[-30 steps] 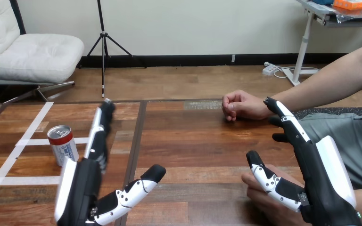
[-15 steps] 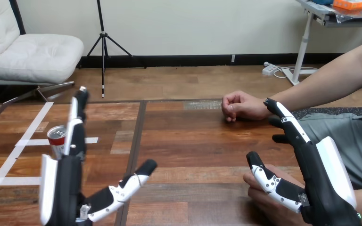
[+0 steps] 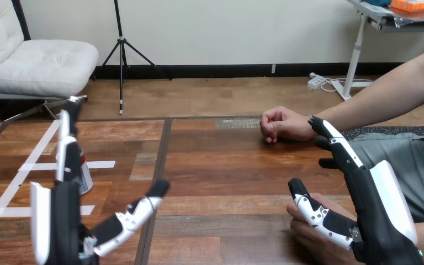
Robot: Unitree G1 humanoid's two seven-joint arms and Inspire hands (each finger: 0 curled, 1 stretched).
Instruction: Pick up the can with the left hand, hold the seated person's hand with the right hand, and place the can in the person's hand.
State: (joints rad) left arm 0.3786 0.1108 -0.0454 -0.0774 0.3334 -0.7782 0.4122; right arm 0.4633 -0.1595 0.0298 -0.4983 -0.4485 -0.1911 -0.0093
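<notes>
Hovering the left hand [image 3: 61, 221] at lower left, fingers straight, thumb splayed rightward, holding nothing; covering most of the upright can [image 3: 86, 178] standing just beyond those fingers on the tabletop [image 3: 226, 165]; sitting far nearer it than the right hand [image 3: 375, 204], itself spread open over the person's hand [image 3: 303, 232] at lower right, not clasping it.
</notes>
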